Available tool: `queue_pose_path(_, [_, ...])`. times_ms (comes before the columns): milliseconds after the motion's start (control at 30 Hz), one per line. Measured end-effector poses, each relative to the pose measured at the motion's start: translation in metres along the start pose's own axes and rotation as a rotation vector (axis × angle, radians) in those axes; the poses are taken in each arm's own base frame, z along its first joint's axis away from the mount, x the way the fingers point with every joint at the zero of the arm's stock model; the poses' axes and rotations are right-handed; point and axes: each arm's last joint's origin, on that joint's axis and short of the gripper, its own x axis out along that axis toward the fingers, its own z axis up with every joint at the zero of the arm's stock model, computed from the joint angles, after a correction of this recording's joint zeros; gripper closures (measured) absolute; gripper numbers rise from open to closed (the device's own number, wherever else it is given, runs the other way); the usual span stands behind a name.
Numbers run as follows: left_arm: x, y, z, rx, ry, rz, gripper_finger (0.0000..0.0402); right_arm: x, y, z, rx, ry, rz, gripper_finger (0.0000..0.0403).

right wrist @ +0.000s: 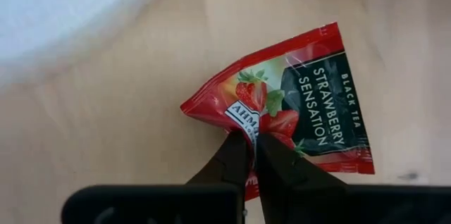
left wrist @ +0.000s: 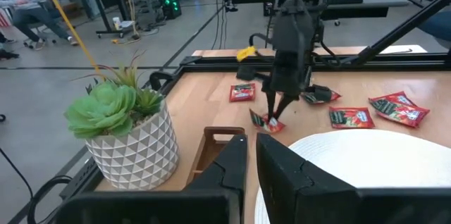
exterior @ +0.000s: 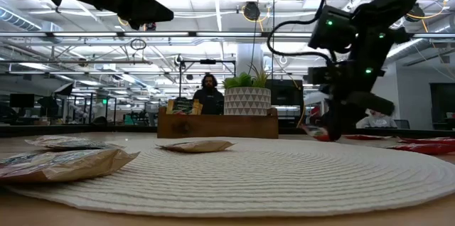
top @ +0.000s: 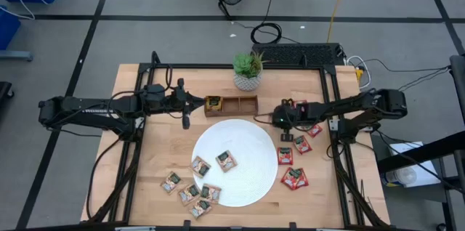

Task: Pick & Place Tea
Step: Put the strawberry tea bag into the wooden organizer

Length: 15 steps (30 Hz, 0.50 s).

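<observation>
Right wrist view: right gripper (right wrist: 252,143) pinches red sachet (right wrist: 310,104), apparently lifted.

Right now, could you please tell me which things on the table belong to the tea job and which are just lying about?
Job:
- red sachet, pinched by right gripper
- other red sachets
- tan sachets, two on plate
- tray
- left gripper, shut, hanging by tray

Lying about:
- potted plant
- keyboard past the table edge
</observation>
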Motion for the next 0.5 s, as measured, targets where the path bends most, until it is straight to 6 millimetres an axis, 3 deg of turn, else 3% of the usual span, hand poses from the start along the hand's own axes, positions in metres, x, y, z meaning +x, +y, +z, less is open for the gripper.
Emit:
queue_pose_path(267, [0.000,0.000,0.000,0.000,0.000,0.000,0.0362,-0.045,0.013,0.016,-0.019,-0.130,-0.290,0.0401])
queue_pose_path(367, [0.000,0.000,0.000,0.000,0.000,0.000,0.0362,-0.053,0.019,0.029,-0.012,-0.256,-0.413,0.0402])
queue_pose_path(500, [0.000,0.000,0.000,0.000,0.000,0.000,0.0362,-0.049,0.030,0.042,-0.085,-0.386,-0.518,0.0402])
